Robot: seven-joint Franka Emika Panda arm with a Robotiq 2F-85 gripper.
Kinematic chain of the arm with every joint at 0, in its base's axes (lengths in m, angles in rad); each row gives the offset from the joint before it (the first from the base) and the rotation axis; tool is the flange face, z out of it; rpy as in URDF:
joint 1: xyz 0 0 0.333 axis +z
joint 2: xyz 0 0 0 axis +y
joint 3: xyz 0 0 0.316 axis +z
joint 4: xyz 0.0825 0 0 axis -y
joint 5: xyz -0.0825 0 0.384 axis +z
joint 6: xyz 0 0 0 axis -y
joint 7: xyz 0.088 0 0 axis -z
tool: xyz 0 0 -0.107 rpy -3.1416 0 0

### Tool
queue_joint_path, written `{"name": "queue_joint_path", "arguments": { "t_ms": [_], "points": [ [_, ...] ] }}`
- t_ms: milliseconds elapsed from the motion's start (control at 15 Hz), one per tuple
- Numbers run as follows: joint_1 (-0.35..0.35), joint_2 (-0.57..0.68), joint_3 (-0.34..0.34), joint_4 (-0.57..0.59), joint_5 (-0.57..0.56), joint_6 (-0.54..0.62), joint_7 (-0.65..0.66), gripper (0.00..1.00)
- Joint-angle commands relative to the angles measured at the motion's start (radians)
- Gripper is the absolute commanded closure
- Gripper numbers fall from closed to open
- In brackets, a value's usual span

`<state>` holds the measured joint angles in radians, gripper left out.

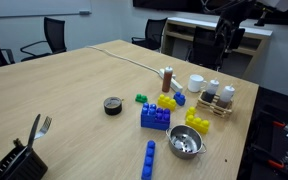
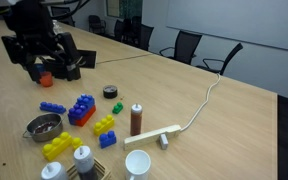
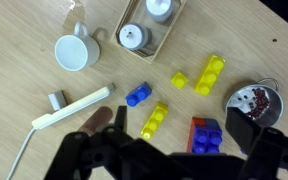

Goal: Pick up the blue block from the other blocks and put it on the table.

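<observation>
The blue block (image 1: 154, 115) is a chunky dark-blue studded brick with a red piece at one side. It stands on the table (image 1: 74, 90) among the other blocks and shows in both exterior views (image 2: 82, 110). In the wrist view it (image 3: 206, 136) lies below, near the right jaw. My gripper (image 3: 182, 122) is open and empty, high above the table (image 2: 50, 66). Nearby are a green block (image 1: 141, 98), yellow blocks (image 3: 156, 119) (image 3: 212, 72), a small blue brick (image 3: 137, 95) and a long blue bar (image 1: 148, 160).
A metal bowl (image 3: 254, 100) holding dark bits sits beside the blocks. A brown bottle (image 1: 168, 78), a white cup (image 3: 74, 52), a wooden tray of jars (image 3: 149, 25), a black roll (image 1: 112, 105), a white cable (image 2: 199, 110) and a fork (image 1: 39, 128) are on the table. Chairs stand around it.
</observation>
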<state>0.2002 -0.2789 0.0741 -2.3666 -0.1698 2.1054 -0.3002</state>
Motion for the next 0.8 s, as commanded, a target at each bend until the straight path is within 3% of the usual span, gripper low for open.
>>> {"name": "queue_joint_path", "arguments": {
  "t_ms": [0, 467, 733],
  "points": [
    [0.002, 0.057, 0.022, 0.03, 0.027, 0.094, -0.006, 0.0],
    [0.05, 0.396, 0.115, 0.197, 0.18, 0.453, -0.105, 0.0],
    [0.029, 0.592, 0.166, 0.305, 0.173, 0.546, -0.115, 0.0]
  ]
}}
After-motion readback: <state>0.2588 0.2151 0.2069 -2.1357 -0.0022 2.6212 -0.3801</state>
